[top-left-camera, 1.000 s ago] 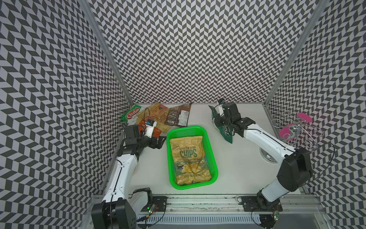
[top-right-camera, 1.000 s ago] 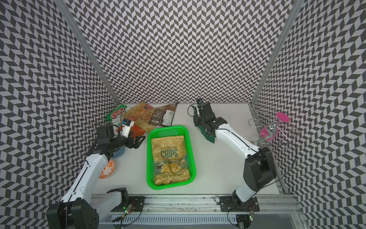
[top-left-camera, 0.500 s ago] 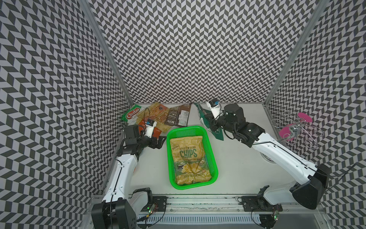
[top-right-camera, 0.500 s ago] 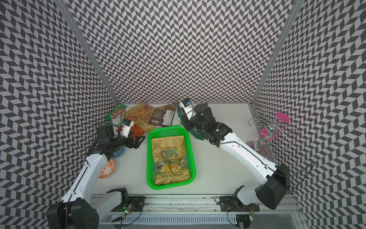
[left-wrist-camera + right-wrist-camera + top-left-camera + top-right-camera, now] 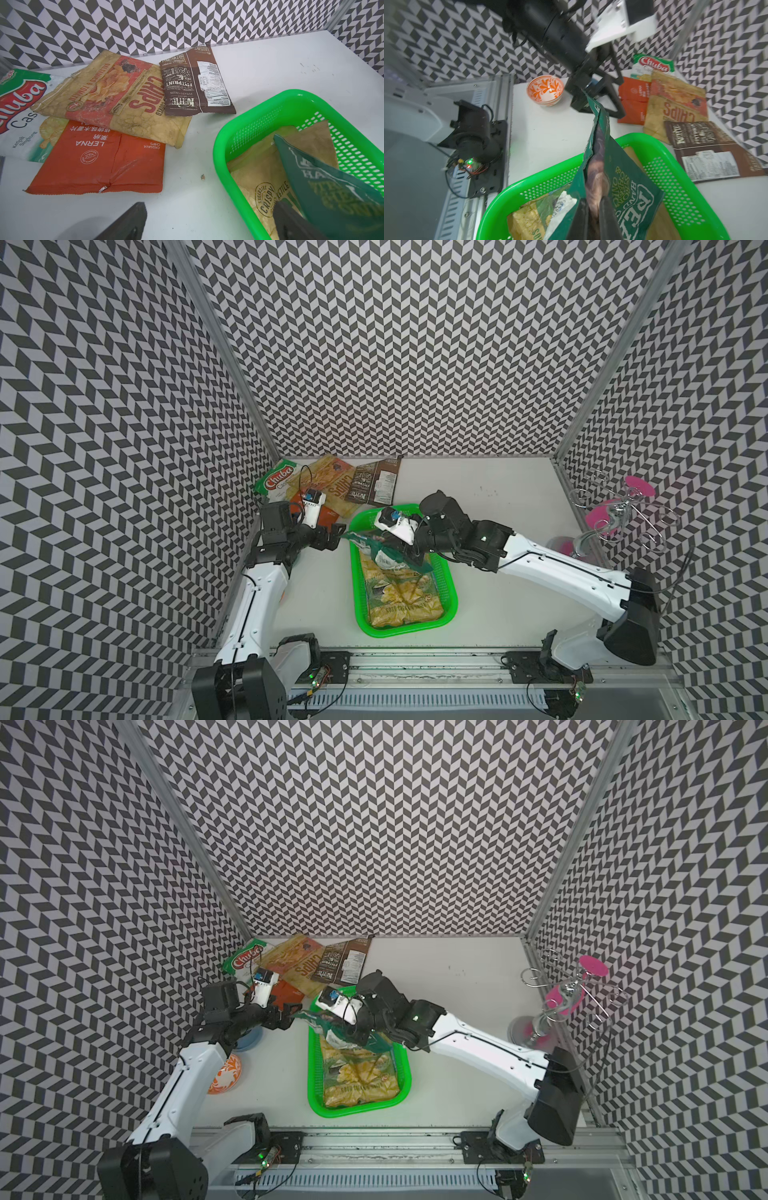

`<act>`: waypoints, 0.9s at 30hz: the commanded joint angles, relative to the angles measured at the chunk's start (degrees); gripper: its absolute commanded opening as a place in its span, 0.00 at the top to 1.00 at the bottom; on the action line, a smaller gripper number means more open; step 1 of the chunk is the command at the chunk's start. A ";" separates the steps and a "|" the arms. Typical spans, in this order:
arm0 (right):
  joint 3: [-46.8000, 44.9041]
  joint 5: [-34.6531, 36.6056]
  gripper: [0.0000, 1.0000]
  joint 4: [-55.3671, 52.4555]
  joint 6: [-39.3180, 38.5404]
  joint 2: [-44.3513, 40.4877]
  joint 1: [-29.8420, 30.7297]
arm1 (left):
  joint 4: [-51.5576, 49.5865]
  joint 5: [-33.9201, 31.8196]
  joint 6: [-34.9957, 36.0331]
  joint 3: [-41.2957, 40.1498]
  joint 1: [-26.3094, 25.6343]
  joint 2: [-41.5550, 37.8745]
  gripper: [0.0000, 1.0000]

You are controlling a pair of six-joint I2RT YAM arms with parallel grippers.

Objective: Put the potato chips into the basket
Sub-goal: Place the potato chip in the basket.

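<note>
Right gripper [image 5: 592, 209]: jaws clamped on dark green chip bag [image 5: 384, 549]; bag hangs tilted above far end of green basket [image 5: 399, 630]. Tan chip bag [image 5: 403, 597] lies flat inside basket, which sits mid-table [image 5: 498, 497] toward front edge. Left gripper [image 5: 334, 534]: jaws wide apart, empty, just beside basket's far left corner. Green bag's corner reaches toward it; contact unclear. Overlapping at table's far left corner: green-white bag [image 5: 279, 481], tan-red bag [image 5: 328, 485], brown bag [image 5: 374, 485], orange bag [image 5: 99, 162].
</note>
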 commanded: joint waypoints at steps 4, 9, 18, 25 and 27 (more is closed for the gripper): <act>-3.06 0.43 0.60 -1.91 0.33 -1.50 2.62 | 1.21 -0.75 -0.70 0.29 0.48 0.02 0.01; -7.95 5.28 0.29 1.72 5.68 -9.11 2.59 | 1.05 -0.47 -0.71 0.45 0.45 0.25 0.01; -20.38 -2.72 0.22 13.87 25.54 -14.09 -8.12 | 0.85 0.92 -0.27 0.72 0.46 0.72 0.01; -17.97 -0.57 0.20 14.03 24.90 -4.96 -8.23 | 0.48 1.45 -0.09 0.72 0.39 0.49 0.01; -14.24 0.09 0.19 11.37 23.67 -0.40 -8.14 | 0.43 1.32 0.08 0.59 0.49 0.31 0.01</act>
